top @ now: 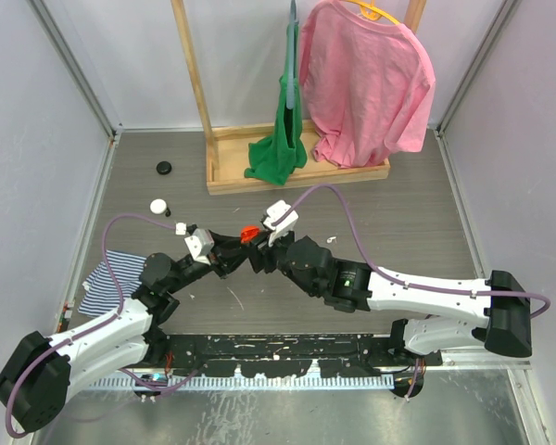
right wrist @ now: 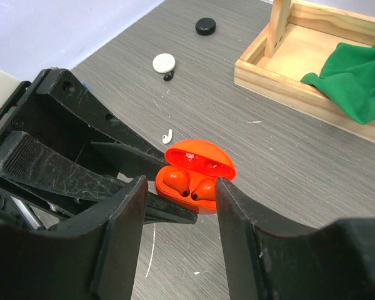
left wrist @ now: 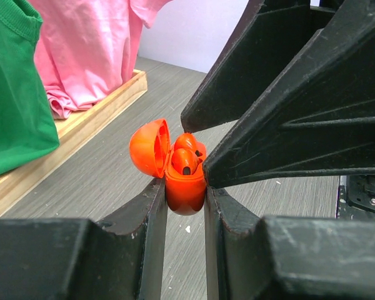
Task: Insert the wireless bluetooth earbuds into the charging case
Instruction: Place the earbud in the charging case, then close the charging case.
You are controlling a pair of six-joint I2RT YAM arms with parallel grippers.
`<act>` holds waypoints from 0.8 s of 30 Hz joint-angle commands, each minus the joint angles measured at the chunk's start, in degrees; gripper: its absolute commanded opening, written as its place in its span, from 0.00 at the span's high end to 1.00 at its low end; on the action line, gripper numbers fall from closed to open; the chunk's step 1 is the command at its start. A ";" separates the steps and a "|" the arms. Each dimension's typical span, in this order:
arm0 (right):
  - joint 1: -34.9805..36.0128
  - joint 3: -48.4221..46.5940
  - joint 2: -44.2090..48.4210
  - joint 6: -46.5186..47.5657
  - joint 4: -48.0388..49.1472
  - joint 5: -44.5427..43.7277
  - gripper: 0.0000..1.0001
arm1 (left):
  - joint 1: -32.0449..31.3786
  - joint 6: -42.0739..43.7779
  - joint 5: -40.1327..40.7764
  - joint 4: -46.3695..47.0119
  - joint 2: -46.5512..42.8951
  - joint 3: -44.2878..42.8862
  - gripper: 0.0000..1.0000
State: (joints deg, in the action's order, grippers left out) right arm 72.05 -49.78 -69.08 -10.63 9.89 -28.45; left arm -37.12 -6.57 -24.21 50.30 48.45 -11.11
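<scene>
Charging case (left wrist: 186, 186) clamped in left end effector (left wrist: 185, 203), lid open, steadied for seating; right end effector (right wrist: 179, 194) apart, straddling earbuds (right wrist: 189, 183) already in wells.

Charging case (left wrist: 185, 187): a glossy orange-red rounded shell, held upright and clamped at its lower body by the left gripper (left wrist: 185, 199). It is shown just in front of the wooden tray (top: 259, 184), near the tray's left end. The hinged lid (left wrist: 149, 149) is swung open on the side nearer the tray. Two orange earbuds (right wrist: 175, 181) with dark tips are seated side by side in the case.
</scene>
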 commanded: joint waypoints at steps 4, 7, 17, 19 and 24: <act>-0.69 -6.24 3.33 1.89 -5.47 3.25 0.42 | -0.14 0.24 -2.33 3.22 0.51 -1.69 1.00; -3.91 -8.45 3.33 0.99 -9.50 9.39 0.40 | -0.15 0.24 -3.71 3.21 1.01 -2.02 1.00; -19.61 -11.71 1.36 -2.47 -13.48 37.43 0.35 | -0.14 -0.11 -6.34 3.81 2.06 -2.51 1.00; -21.87 -12.05 0.46 -2.38 -13.29 41.92 0.34 | -0.14 -0.19 -6.61 3.84 2.09 -2.59 1.00; -26.61 -12.40 -3.48 -3.03 -12.06 53.81 0.31 | -0.14 -0.28 -7.21 3.96 1.99 -2.57 1.00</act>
State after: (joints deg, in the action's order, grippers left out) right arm 48.05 -59.70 -70.08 -12.51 -4.71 11.90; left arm -37.12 -6.66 -30.06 50.48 50.65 -11.14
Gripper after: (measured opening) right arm 0.682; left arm 0.261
